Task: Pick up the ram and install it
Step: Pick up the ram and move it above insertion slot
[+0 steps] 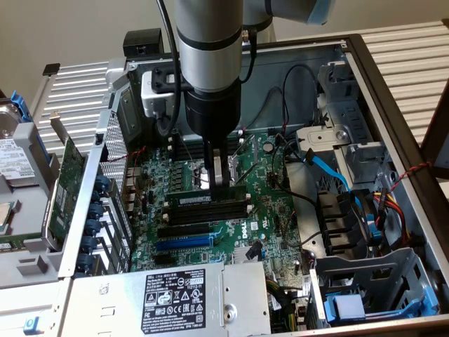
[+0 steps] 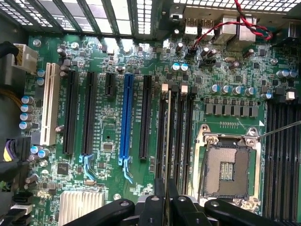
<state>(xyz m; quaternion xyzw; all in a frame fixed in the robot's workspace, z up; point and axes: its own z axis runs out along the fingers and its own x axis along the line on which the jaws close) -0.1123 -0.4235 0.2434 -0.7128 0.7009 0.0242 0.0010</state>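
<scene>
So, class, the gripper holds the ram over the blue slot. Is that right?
No. The gripper holds the ram over a black slot near the CPU socket, not over the blue slot. The wrist view shows it.

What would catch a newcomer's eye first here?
The grey robot arm reaching into the open computer case, its hand shut on the ram at the black memory slots. In the wrist view, a bright blue slot and the bare processor socket stand out on the green motherboard.
</scene>
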